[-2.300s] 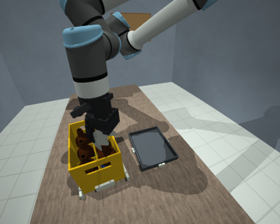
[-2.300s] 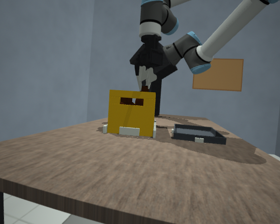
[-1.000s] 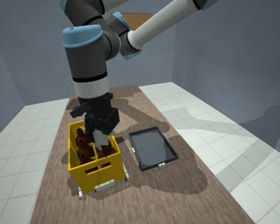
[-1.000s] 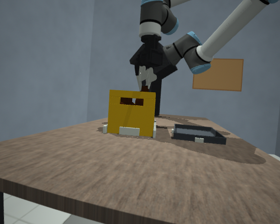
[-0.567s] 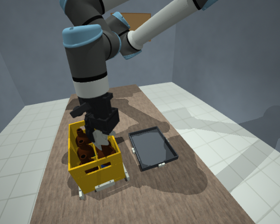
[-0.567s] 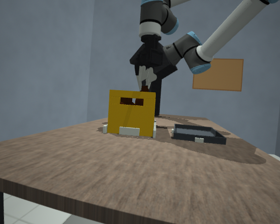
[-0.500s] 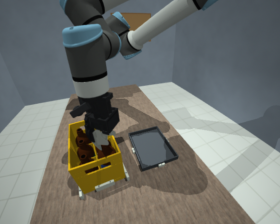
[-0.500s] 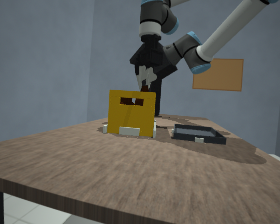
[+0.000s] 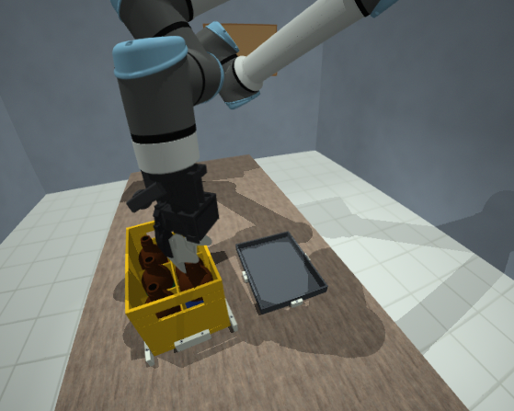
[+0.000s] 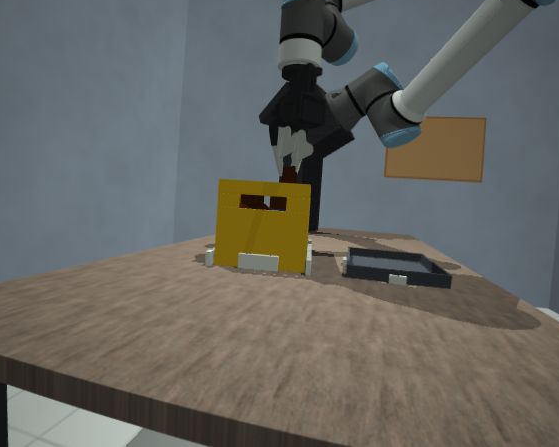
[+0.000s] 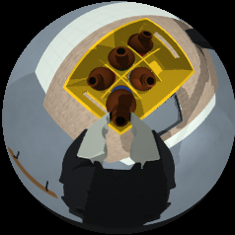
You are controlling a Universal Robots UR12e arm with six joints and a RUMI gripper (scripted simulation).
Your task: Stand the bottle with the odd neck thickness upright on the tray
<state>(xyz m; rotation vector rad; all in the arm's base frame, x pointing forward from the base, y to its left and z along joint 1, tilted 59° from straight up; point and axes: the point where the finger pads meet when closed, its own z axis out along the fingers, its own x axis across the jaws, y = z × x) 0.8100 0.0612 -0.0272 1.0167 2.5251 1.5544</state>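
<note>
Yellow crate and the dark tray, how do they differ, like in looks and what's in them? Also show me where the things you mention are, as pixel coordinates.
The yellow crate (image 9: 185, 327) (image 10: 261, 229) (image 11: 79, 101) is bright yellow; the tray (image 9: 293, 303) (image 10: 396, 271) (image 11: 181, 115) is dark, near black. The crate has tall walls with handle slots, while the tray has a low rim. The crate has brown bottles in it; the tray has none. Both are open-topped and rest on the table (image 9: 304, 376) (image 10: 261, 344) (image 11: 56, 101).

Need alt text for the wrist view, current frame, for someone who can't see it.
The gripper's pale fingers close on the neck of a brown bottle, at the near corner of a yellow crate. Four more brown bottles sit in the crate's other compartments. Part of the dark-rimmed tray shows beyond the crate's right side.
</note>
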